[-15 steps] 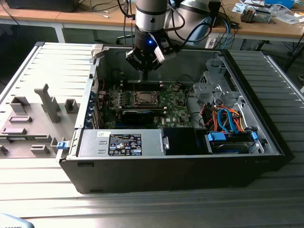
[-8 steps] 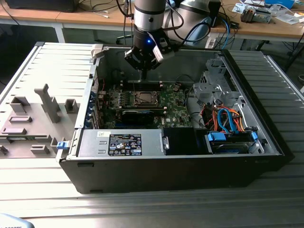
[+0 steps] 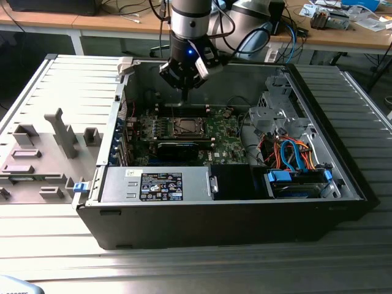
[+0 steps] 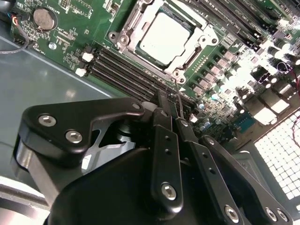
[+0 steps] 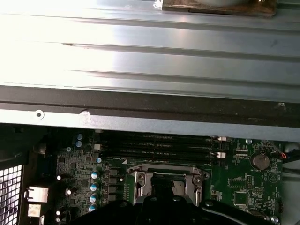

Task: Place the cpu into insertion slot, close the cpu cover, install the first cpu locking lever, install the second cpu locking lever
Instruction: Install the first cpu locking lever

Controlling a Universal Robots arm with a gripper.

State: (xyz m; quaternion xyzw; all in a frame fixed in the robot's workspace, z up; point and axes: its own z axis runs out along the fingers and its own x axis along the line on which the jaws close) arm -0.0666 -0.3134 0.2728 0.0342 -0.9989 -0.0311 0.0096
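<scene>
Currently gripper [image 4: 174,108] sits pinched narrow, empty, above cpu [image 4: 164,37] seated in slot [image 4: 123,38]; misaligned descent risks scraping cover [image 4: 194,51] or board [image 4: 70,28].

In the second wrist view the black gripper [image 4: 176,110] hangs over the green circuit board [image 4: 220,61], its two fingers [image 4: 165,136] drawn together with no gap between the tips and nothing held between them. Just beyond the fingertips lies the insertion slot [image 4: 123,38], with the cpu [image 4: 165,36] seated flat in it, silvery top face up. The cpu cover [image 4: 185,60] lies closed around the chip as a metal frame. Dark parallel memory slots [image 4: 123,70] run between the gripper and the socket. A coin battery [image 4: 43,18] sits further off to one side.
</scene>
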